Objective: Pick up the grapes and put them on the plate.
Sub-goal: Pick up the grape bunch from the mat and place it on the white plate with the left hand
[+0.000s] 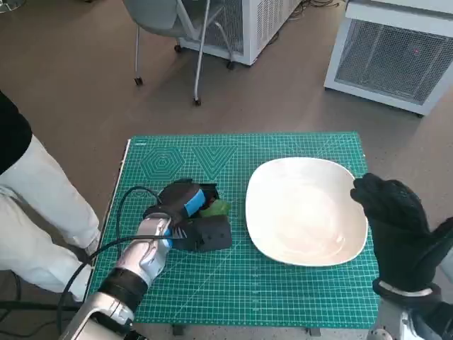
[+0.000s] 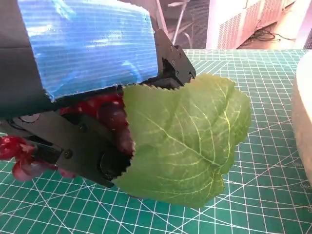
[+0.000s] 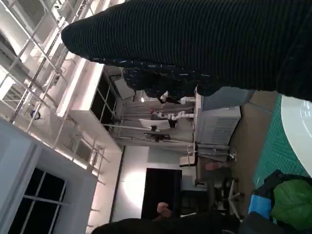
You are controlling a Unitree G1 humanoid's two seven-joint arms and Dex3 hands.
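Observation:
A bunch of red grapes (image 2: 105, 109) with a big green leaf (image 2: 185, 141) lies low over the green mat, left of the white plate (image 1: 304, 212). My left hand (image 1: 185, 214) covers the bunch and its black fingers (image 2: 83, 146) wrap around the grapes. In the head view only the leaf (image 1: 216, 207) shows past the hand. My gloved right hand (image 1: 396, 227) hovers at the plate's right edge with its fingers apart and holds nothing. The right wrist view catches the leaf (image 3: 292, 204) and the plate's rim (image 3: 297, 124).
The green cutting mat (image 1: 233, 283) covers the table. A person's leg in white trousers (image 1: 35, 212) stands close at the left. A black cable (image 1: 127, 198) loops off my left forearm. A chair (image 1: 170, 21) and white cabinets (image 1: 396, 57) stand on the floor beyond.

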